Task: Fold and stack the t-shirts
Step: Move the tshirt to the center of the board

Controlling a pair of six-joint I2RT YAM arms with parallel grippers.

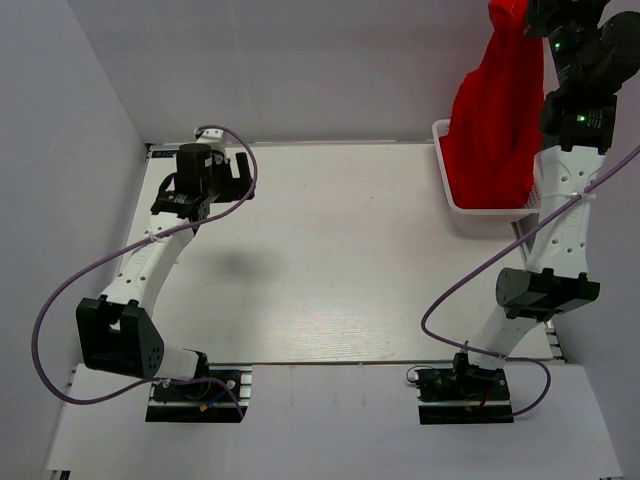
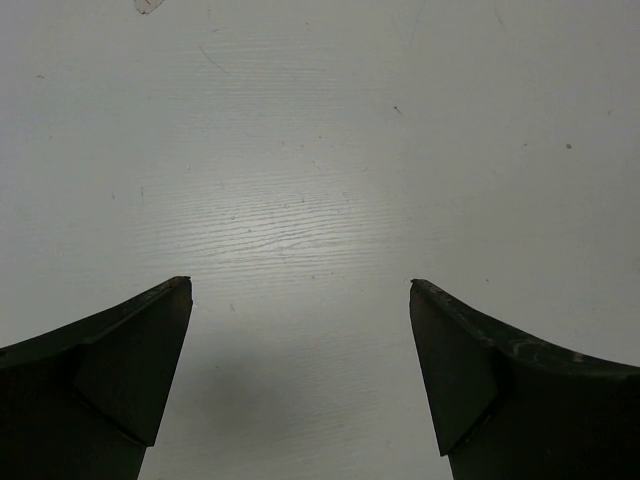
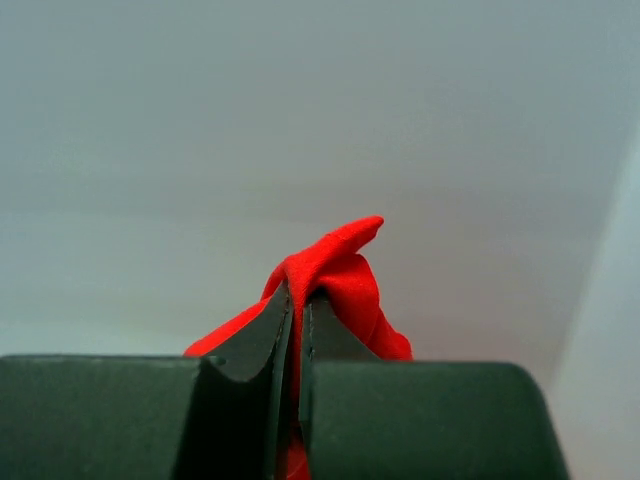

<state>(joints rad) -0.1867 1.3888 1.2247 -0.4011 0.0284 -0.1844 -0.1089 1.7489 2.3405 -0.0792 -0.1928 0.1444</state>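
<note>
**A bright red soft cloth t-shirt (image 1: 495,120) (image 3: 345,265) is held up over the white slatted plastic basket (image 1: 480,211) at the far right of the pale desk (image 1: 330,250) (image 2: 320,150).**
The right fingers (image 3: 255,345) are pinched tight on a fold of the cloth, whose lower part hangs down into the basket. The left fingers (image 2: 120,370) (image 1: 242,168) are spread wide above the desk at its far left, well apart from the shirt.

One basket (image 1: 478,210); two arms (image 1: 150,262) (image 1: 560,225); t-shirts (image 1: 495,120) (count unclear)
</note>
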